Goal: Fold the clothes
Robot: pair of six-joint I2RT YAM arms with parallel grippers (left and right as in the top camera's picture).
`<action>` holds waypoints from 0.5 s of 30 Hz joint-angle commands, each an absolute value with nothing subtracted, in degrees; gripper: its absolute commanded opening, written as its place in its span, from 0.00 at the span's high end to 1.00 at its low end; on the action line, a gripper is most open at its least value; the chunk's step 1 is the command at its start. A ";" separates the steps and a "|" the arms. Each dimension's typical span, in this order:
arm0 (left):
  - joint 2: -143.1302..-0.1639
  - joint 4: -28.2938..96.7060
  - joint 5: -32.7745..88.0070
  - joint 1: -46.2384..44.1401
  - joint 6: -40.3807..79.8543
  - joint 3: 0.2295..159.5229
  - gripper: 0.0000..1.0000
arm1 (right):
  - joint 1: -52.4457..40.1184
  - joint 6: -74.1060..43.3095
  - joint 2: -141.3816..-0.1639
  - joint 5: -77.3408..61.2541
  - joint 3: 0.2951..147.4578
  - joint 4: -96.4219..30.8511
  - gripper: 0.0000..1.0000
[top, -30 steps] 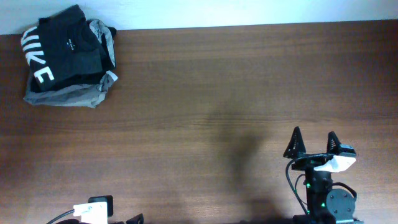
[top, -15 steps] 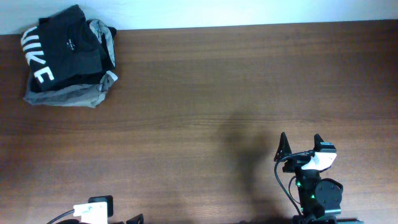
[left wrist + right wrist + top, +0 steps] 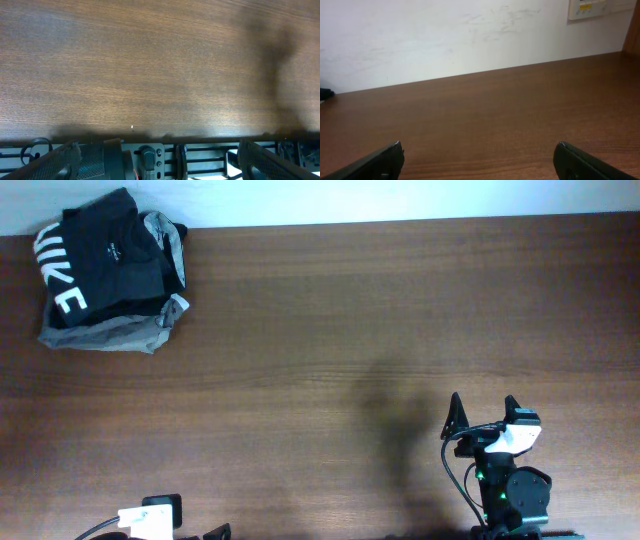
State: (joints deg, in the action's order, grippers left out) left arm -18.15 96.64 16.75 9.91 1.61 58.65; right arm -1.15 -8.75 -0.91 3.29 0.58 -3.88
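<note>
Seen from overhead, the brown table (image 3: 300,300) holds the black T-shirt (image 3: 95,260), bunched on a grey garment (image 3: 110,335) in the far left corner. The right gripper (image 3: 484,405) sits low at the near right edge, well apart from it. In the left wrist view the left gripper (image 3: 159,150) tilts down over bare wood with its jaws wide and empty, and the right wrist view looks level toward a white wall (image 3: 445,40), jaws likewise spread and empty.

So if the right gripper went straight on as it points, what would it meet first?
The way looks free: the right gripper points across the table toward the white wall, probably met first, though depth is unclear. The black T-shirt sits far left.
</note>
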 commanded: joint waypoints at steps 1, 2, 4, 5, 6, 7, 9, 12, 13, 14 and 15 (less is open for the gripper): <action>-17.76 96.57 17.17 9.78 2.15 58.74 0.01 | -1.21 -8.36 -0.84 2.98 0.32 -4.36 0.01; -17.76 96.60 17.17 9.78 2.15 58.74 0.01 | -1.21 -8.36 -0.84 3.01 0.32 -4.36 0.01; -17.76 96.68 17.17 9.78 2.15 58.74 0.01 | -1.21 -8.36 -0.84 3.01 0.32 -4.36 0.01; -17.76 96.68 17.17 9.72 2.15 58.74 0.01 | -1.21 -8.36 -0.84 3.01 0.32 -4.36 0.01; -17.76 96.33 17.19 9.13 2.17 58.74 0.01 | -1.21 -8.36 -0.84 2.98 0.32 -4.36 0.01; -17.74 91.68 19.90 8.36 2.20 58.76 0.01 | -1.21 -8.36 -0.84 2.98 0.32 -4.36 0.01; -17.74 75.99 23.03 6.87 2.13 58.74 0.01 | -1.21 -8.36 -0.84 3.01 0.32 -4.36 0.01; -17.72 50.17 22.87 2.81 -3.68 54.48 0.01 | -1.21 -8.36 -0.84 3.01 0.32 -4.36 0.01; -17.63 46.28 22.72 2.44 -6.44 51.75 0.01 | -1.21 -8.36 -0.84 3.01 0.32 -4.36 0.01; -17.23 40.49 22.70 2.39 -9.47 47.29 0.01 | -1.21 -8.36 -0.84 3.01 0.32 -4.36 0.01; -16.69 36.21 22.70 2.39 -10.48 43.94 0.01 | -1.21 -8.36 -0.84 2.98 0.32 -4.36 0.01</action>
State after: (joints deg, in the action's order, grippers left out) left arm -17.67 43.59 22.15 2.81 -2.85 52.60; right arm -1.15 -8.78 -1.02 3.07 0.58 -3.90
